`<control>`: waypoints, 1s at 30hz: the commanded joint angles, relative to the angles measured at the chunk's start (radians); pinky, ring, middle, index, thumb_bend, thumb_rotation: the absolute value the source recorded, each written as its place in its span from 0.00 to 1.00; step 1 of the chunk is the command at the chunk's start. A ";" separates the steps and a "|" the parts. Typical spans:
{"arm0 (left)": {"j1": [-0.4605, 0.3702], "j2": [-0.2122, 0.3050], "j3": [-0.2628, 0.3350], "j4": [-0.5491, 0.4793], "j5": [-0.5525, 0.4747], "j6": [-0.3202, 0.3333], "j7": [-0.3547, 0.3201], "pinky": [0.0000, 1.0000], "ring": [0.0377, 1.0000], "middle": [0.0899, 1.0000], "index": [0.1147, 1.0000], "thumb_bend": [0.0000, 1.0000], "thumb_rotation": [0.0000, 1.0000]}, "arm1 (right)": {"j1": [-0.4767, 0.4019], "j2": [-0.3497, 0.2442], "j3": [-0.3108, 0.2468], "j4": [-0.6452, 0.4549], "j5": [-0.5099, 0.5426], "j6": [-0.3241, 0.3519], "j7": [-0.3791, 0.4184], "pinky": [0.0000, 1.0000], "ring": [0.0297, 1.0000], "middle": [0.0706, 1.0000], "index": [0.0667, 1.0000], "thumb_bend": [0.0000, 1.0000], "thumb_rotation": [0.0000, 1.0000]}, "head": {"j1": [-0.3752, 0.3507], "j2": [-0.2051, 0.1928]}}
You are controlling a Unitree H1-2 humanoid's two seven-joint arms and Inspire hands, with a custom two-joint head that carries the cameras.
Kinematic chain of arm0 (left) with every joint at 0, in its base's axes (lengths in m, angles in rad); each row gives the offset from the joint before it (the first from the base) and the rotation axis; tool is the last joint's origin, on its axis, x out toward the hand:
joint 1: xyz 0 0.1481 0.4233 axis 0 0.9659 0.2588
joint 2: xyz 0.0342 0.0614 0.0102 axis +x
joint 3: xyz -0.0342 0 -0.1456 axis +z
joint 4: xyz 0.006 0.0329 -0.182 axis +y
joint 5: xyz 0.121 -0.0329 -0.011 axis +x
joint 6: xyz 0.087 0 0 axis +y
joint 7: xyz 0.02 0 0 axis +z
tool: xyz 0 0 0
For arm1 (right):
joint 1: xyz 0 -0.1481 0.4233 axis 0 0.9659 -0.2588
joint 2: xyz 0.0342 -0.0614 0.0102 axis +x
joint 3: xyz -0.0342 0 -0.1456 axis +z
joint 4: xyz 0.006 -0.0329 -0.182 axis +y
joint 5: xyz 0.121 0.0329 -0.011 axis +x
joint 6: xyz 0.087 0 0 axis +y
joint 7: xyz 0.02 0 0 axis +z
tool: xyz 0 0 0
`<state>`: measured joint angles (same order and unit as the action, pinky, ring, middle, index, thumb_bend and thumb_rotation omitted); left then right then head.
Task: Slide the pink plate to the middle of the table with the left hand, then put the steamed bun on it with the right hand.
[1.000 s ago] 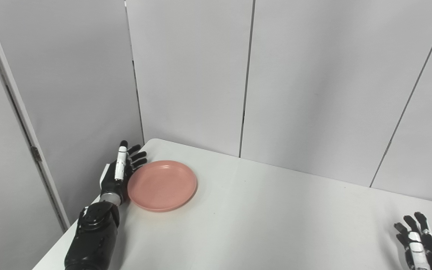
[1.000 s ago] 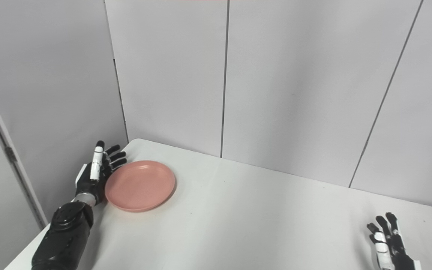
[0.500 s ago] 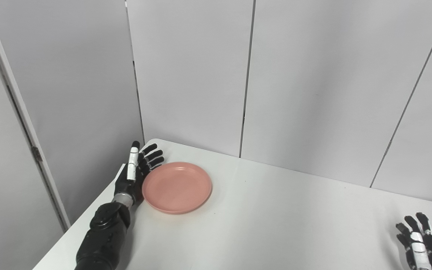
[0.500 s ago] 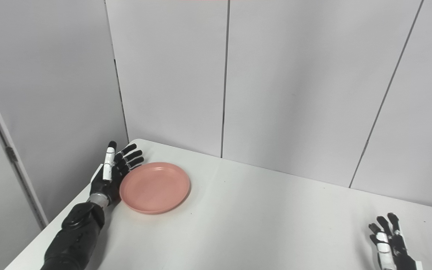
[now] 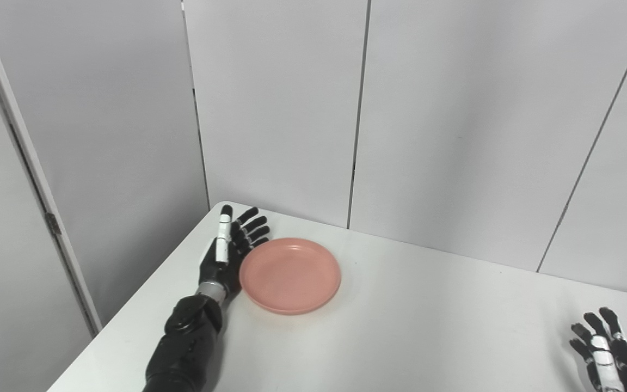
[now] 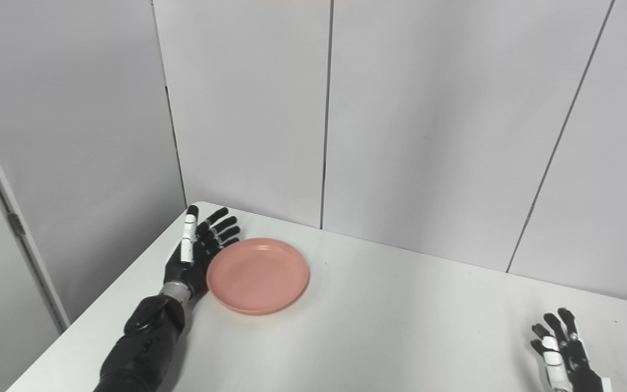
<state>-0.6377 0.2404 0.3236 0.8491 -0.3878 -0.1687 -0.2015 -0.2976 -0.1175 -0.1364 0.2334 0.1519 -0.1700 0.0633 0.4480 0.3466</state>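
Observation:
A round pink plate (image 5: 290,275) lies flat on the white table (image 5: 400,337), left of the middle. My left hand (image 5: 229,250) is open, fingers straight and pointing away, its palm side against the plate's left rim. My right hand (image 5: 604,356) is open and empty, resting low at the table's right front corner, partly cut off by the picture's edge. It also shows in the right eye view (image 6: 561,351). No steamed bun is in view.
Grey wall panels (image 5: 455,120) stand close behind the table's far edge. The table's left edge runs diagonally beside my left forearm (image 5: 185,348).
My left hand has moved to the right with the plate against it; the plate has slid rightward across the table. The right hand has stayed in place.

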 commanded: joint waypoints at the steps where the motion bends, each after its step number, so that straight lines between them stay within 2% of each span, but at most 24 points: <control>1: -0.029 -0.019 -0.015 -0.007 0.004 0.021 0.003 0.84 0.81 0.78 0.76 0.78 0.99 | 0.016 0.009 -0.001 0.015 0.014 -0.038 0.007 0.90 0.87 0.91 0.94 0.66 0.77 | -0.004 0.005; 8: -0.041 -0.075 -0.057 -0.003 0.010 0.028 -0.022 0.83 0.80 0.78 0.75 0.76 0.98 | 0.019 0.011 0.003 -0.001 -0.001 -0.036 -0.001 0.99 0.93 0.95 0.97 0.63 0.80 | -0.032 0.019; 12: -0.032 -0.113 -0.094 -0.038 0.022 0.042 -0.018 0.82 0.81 0.78 0.76 0.76 0.98 | 0.017 0.015 0.003 -0.004 -0.006 -0.032 -0.009 1.00 0.93 0.96 0.98 0.62 0.79 | -0.060 0.030; 16: -0.002 -0.149 -0.149 -0.115 0.041 0.103 -0.022 0.82 0.81 0.79 0.77 0.76 0.98 | 0.021 0.025 0.004 -0.027 0.010 -0.018 -0.008 1.00 0.94 0.97 1.00 0.56 0.75 | -0.124 0.056; 19: 0.027 -0.166 -0.181 -0.175 0.043 0.144 -0.034 0.81 0.82 0.80 0.78 0.75 0.98 | 0.028 0.034 0.007 -0.060 0.016 0.024 -0.013 1.00 0.93 0.97 0.99 0.53 0.74 | -0.158 0.070; 20: 0.039 -0.175 -0.194 -0.205 0.045 0.166 -0.031 0.81 0.82 0.80 0.77 0.75 0.98 | 0.030 0.033 0.009 -0.069 0.011 0.033 -0.014 1.00 0.93 0.97 0.99 0.53 0.74 | -0.192 0.083; 21: 0.048 -0.181 -0.202 -0.226 0.047 0.181 -0.028 0.81 0.82 0.80 0.77 0.74 0.98 | 0.032 0.033 0.011 -0.075 0.006 0.037 -0.014 1.00 0.93 0.96 0.99 0.53 0.74 | -0.192 0.083; 24: 0.078 -0.198 -0.230 -0.290 0.063 0.213 -0.025 0.82 0.83 0.81 0.78 0.74 0.99 | 0.028 0.024 0.022 -0.062 -0.019 0.022 -0.013 1.00 0.92 0.96 0.99 0.54 0.74 | -0.266 0.108; 30: 0.135 -0.233 -0.260 -0.376 0.096 0.227 -0.003 0.85 0.85 0.82 0.80 0.71 1.00 | 0.021 0.044 0.031 -0.042 -0.033 -0.001 -0.025 0.99 0.91 0.94 0.97 0.61 0.69 | -0.373 0.144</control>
<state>-0.5073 0.0175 0.0722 0.4908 -0.3080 0.0382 -0.2191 -0.2698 -0.0894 -0.1134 0.1818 0.1198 -0.1467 0.0412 0.0798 0.4878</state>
